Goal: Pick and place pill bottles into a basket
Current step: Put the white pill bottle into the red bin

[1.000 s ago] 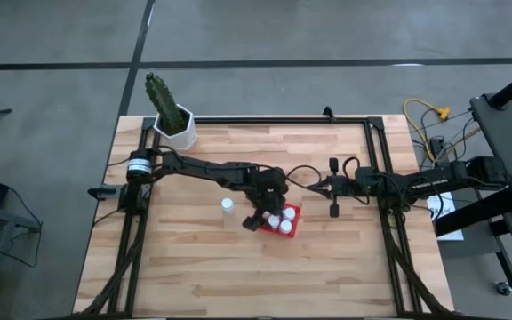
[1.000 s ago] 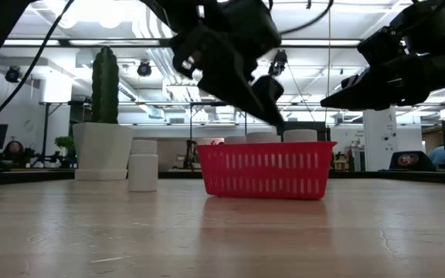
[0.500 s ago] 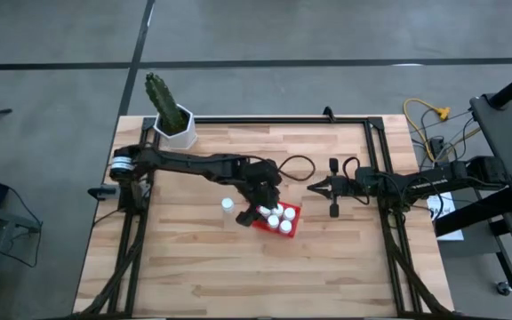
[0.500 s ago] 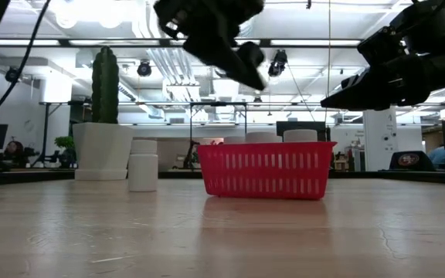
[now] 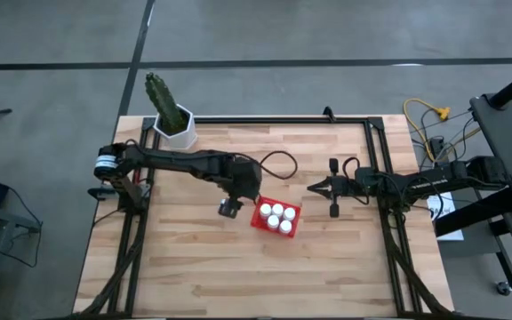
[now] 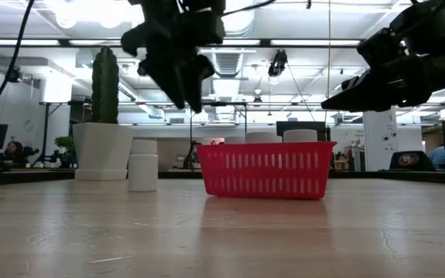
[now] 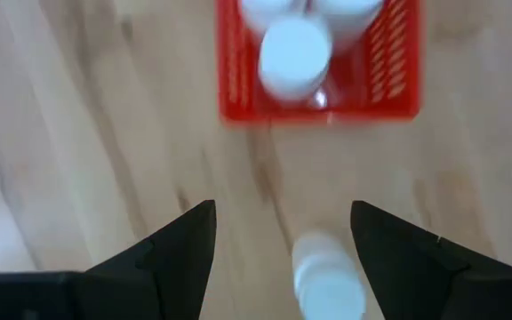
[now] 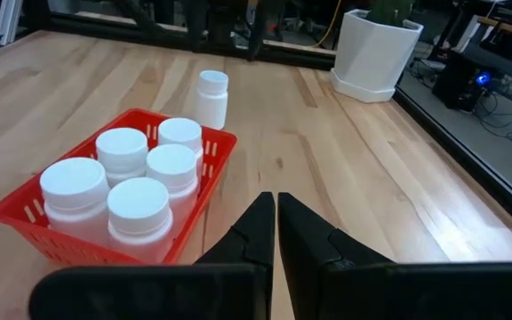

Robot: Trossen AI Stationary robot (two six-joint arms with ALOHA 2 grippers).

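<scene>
Nearest the front of the table there's just bare wood planks, so the action starts around the middle. My left pincer [image 5: 230,208] hangs in the air there with its fingers [image 7: 181,251] partly open and nothing between them. From my left wrist I look straight down on the one loose pill bottle [image 7: 327,283], which stands upright on the table [image 5: 194,267] just under the gap, closer to one finger than the other. In the overhead shot my pincer covers that bottle, but from table height you can see it standing on its own [image 6: 143,171], a little way off the basket's left end.

Just beside it, near the middle of the table, sits the red basket [image 5: 260,220], turned a bit askew to the table edges. Five pill bottles [image 5: 276,214] stand upright in it, packed close, white caps up. My right wrist camera shows them well [image 8: 139,182].

Further right, my right pincer [image 5: 313,188] waits above the table, pressed together, holding nothing, pointing at the basket from well apart.

Way back at the far left corner there's the white cactus pot [image 5: 177,124] with the green cactus [image 5: 160,93] in it, well away from everything else.
</scene>
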